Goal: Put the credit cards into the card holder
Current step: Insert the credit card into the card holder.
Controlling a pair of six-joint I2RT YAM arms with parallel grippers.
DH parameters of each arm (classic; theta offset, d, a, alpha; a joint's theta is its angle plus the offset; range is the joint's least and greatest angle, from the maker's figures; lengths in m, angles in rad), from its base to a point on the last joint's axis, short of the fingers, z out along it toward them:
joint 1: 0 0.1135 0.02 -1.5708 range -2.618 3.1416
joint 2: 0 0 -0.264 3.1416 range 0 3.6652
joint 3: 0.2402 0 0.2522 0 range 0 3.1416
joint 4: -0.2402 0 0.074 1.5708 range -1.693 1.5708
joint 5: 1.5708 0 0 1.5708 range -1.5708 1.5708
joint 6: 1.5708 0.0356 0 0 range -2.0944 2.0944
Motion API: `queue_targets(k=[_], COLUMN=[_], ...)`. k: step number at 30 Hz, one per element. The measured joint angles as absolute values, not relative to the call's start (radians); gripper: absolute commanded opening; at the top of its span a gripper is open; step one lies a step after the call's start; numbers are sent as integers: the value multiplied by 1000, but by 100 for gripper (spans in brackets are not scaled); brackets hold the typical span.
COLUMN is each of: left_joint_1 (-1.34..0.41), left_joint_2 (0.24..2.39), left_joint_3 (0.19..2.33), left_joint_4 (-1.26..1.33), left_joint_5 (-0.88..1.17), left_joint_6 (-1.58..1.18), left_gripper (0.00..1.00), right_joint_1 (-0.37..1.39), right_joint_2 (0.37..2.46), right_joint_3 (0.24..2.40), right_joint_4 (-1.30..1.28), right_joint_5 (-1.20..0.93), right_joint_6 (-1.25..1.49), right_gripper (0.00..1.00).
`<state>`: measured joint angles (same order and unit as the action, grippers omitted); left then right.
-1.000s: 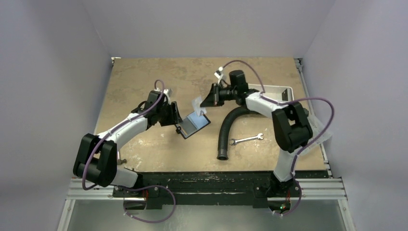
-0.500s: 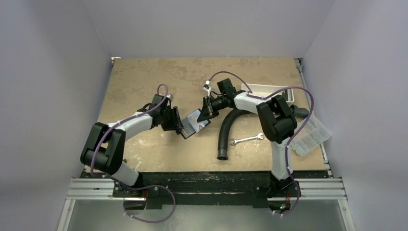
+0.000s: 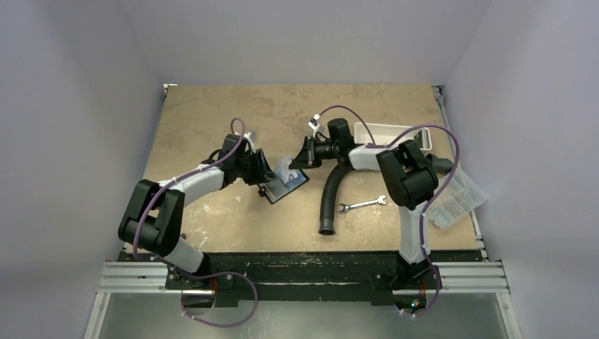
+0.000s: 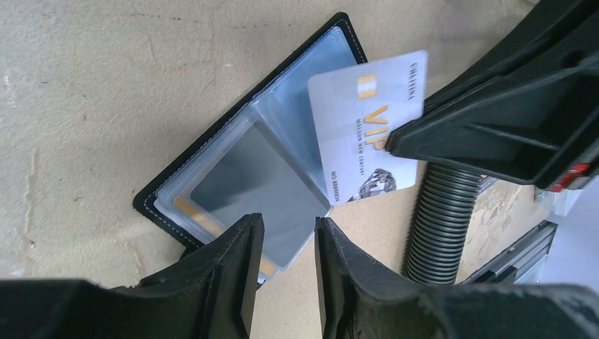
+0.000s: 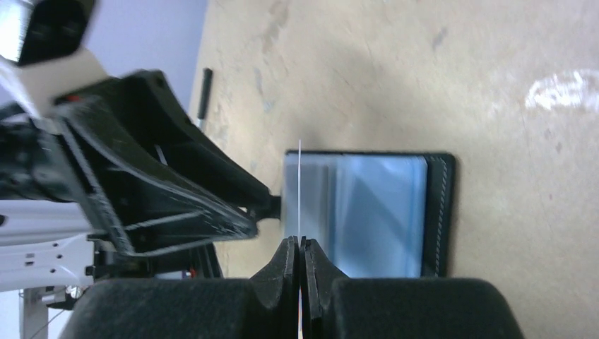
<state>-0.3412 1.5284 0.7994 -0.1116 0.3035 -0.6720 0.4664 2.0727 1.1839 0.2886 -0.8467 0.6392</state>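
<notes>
My left arm reaches forward and inward, elbow bent, its tool [image 4: 288, 229] low at the near edge of the black folding card holder with clear sleeves [image 4: 240, 176], which lies open on the tan surface [image 3: 212, 113]. The jaws stand partly apart, astride that edge. I can't tell if they touch it. My right arm reaches leftward across the surface. Its tool [image 5: 300, 244] is clamped on a silver-white rectangular plastic card [image 4: 364, 127], held tilted over the holder's far sleeves.
</notes>
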Motion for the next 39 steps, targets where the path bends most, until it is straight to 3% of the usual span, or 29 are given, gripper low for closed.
queue_targets(k=[14,39], left_joint_1=[-341,-341], left_joint_2=[1576,1576], left_joint_3=[746,736], left_joint_4=[-57,-45], left_joint_5=[302,281], left_joint_6=[-693,-696], left_gripper=[20,14], right_joint_1=[466,467], right_joint_2=[2106,2156], right_joint_3=[1184,1164], right_joint_4=[432,395], right_joint_5=[-828,-893], right_joint_6=[723,693], right_gripper=[0,0])
